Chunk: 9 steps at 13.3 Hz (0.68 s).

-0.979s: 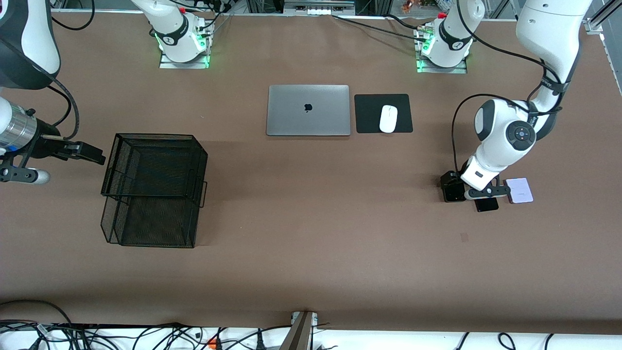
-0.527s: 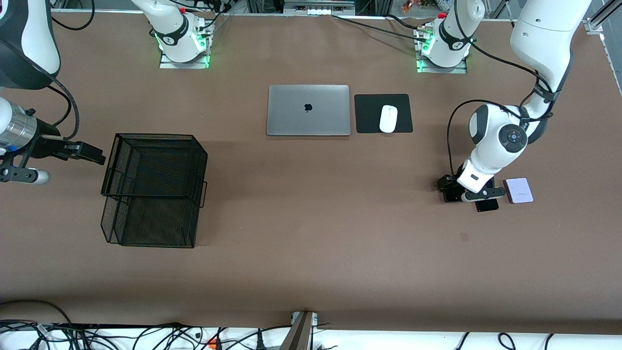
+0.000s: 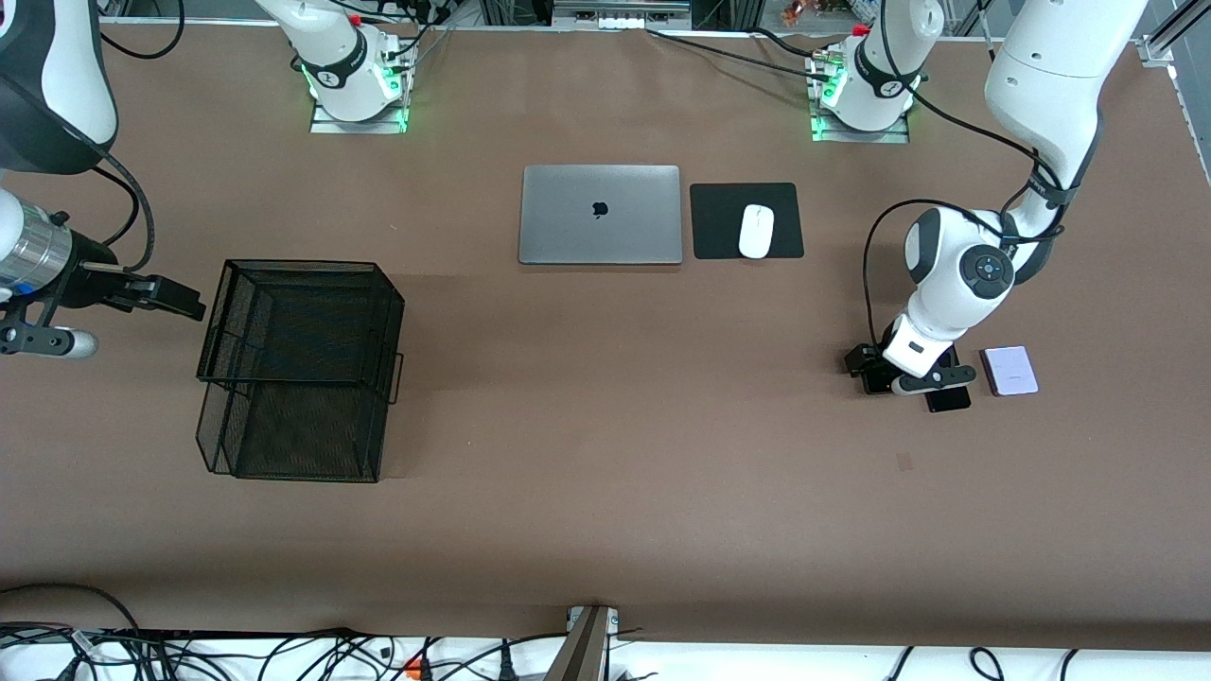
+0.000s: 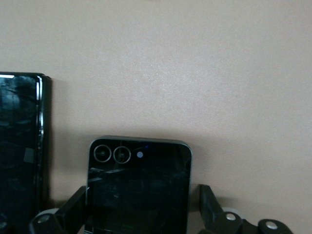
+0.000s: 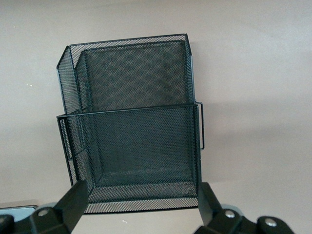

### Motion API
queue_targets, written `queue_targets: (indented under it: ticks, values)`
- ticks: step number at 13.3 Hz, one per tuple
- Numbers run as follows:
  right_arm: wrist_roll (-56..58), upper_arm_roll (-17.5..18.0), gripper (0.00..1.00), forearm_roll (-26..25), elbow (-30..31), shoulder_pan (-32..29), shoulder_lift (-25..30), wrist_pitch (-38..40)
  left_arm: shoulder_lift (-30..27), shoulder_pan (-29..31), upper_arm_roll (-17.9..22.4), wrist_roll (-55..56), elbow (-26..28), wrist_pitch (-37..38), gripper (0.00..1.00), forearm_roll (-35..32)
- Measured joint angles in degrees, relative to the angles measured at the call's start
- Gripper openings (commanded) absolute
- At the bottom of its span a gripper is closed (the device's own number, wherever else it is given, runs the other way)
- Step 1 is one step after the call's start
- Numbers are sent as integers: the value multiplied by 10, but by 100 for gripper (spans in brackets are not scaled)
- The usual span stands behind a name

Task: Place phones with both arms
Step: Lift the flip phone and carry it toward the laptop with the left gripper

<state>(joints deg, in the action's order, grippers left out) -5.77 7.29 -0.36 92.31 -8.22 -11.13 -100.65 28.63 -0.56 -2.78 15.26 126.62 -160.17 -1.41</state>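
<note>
**Three phones grouped at the left arm's end: pinch unsettled, neighbours tight**

Three phones lie on the table (image 3: 605, 530). The small black phone (image 4: 139, 187) sits between the left gripper (image 4: 141, 222) fingers, which stand spread either side of its edges, a sliver of table showing at only one; I judge no grip made.

The long black phone (image 4: 20, 146) lies flat just outside one finger (the nearest hazard). If that finger lands on it or nudges it as the jaws come in, both slabs could skew. A thin slab flat on the table may also slip out of a shallow pinch.

The lavender-white phone (image 3: 1009, 370) rests outside the long one, untouched.

The right gripper (image 5: 141, 209) waits, jaws wide, beside the mesh basket (image 5: 131, 122), holding nothing.
</note>
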Motion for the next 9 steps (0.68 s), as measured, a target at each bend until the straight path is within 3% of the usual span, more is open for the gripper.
queue_targets:
  ticks: [1,3,9]
  values:
    - [0,0,100,0,0,0,0,0,0,0,0,0,0,0,25,0]
    - [0,0,100,0,0,0,0,0,-6,0,0,0,0,1,0,0]
    - [0,0,100,0,0,0,0,0,-3,-2,-1,20,-17,28,0,0]
